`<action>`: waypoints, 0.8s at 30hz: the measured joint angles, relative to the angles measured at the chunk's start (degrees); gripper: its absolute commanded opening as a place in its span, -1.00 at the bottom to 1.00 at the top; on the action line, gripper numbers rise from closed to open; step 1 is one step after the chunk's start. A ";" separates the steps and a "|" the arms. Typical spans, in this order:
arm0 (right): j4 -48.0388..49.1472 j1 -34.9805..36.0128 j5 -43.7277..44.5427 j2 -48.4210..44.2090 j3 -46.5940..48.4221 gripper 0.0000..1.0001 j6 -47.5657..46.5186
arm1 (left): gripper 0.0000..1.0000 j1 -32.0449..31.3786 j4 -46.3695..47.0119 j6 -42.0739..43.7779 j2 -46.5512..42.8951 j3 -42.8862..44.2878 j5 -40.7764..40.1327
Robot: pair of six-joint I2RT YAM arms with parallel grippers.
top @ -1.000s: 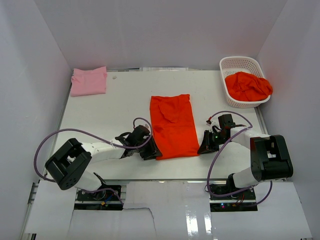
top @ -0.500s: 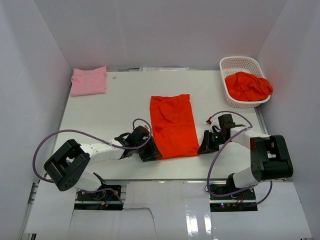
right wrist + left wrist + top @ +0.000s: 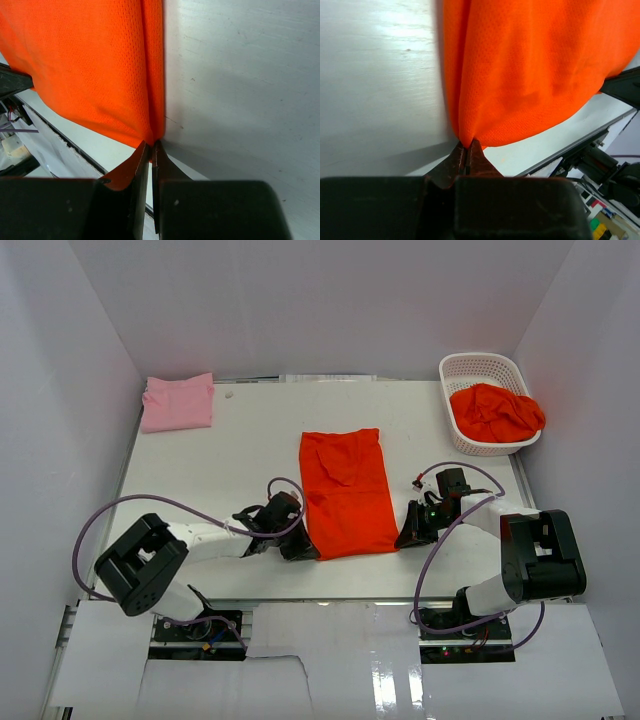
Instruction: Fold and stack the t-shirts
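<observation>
An orange-red t-shirt (image 3: 347, 492) lies folded lengthwise as a long strip in the middle of the table. My left gripper (image 3: 304, 549) is shut on its near left corner (image 3: 466, 131). My right gripper (image 3: 404, 539) is shut on its near right corner (image 3: 155, 131). Both hold the cloth low at the table surface. A folded light pink t-shirt (image 3: 178, 402) lies at the far left corner. More orange-red t-shirts (image 3: 495, 412) are heaped in the basket.
The white lattice basket (image 3: 470, 371) stands at the far right corner. White walls enclose the table on three sides. The table's near edge runs just below both grippers.
The left arm has shifted slightly; both grippers stay at the shirt's near corners and the shirt lies as before.
</observation>
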 measured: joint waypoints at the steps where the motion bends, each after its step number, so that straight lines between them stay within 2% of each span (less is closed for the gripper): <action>1: 0.00 0.07 0.00 0.00 0.00 -0.84 0.02 | -1.00 0.02 0.55 0.11 0.42 0.04 0.46; 7: -0.55 1.64 1.77 -1.75 -0.02 -0.85 0.15 | -1.00 0.02 3.58 0.70 1.88 0.15 2.67; 12: -2.43 3.87 3.45 -8.28 -0.70 -0.85 2.32 | -1.00 0.04 4.50 0.96 0.61 -1.66 3.80; 24: -9.07 8.66 4.83 -21.62 -6.32 -0.85 7.98 | -1.00 0.04 -3.98 4.31 -5.79 -4.48 6.67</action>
